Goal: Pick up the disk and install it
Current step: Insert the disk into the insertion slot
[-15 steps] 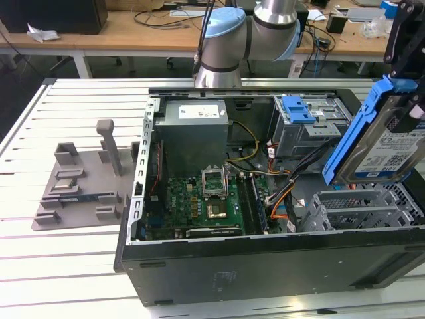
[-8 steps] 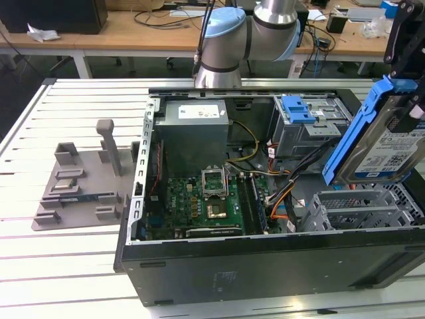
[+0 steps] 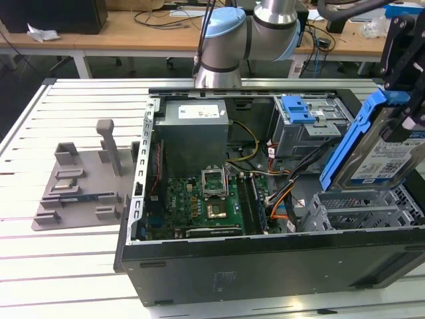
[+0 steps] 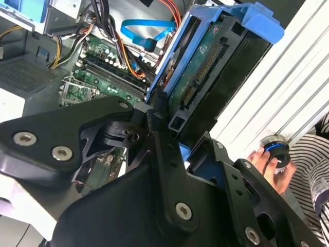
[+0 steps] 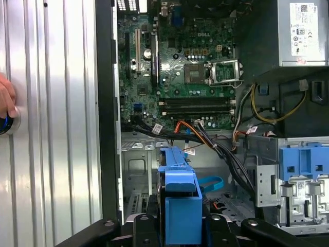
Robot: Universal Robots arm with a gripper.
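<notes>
The disk (image 3: 380, 158) is a silver drive with a white-and-blue label in blue side rails. It hangs tilted on edge at the exterior view's right, just above the metal drive cage (image 3: 358, 211) of the open computer case (image 3: 265, 274). My gripper (image 3: 402, 114) is shut on its upper end. In the second wrist view the disk (image 4: 205, 77) shows its connector edge beyond the black gripper (image 4: 172, 136) links. In the first wrist view the blue rail of the disk (image 5: 178, 198) stands between the fingers (image 5: 143, 226), over the case's drive bay.
Inside the case lie the motherboard (image 3: 199, 199), the grey power supply (image 3: 196, 125), cables (image 3: 279, 193) and a second bay with a blue latch (image 3: 297, 108). A grey fixture plate (image 3: 80, 183) sits on the slatted table (image 3: 40, 266). A person's hand (image 4: 263, 160) rests on a knob beside the case.
</notes>
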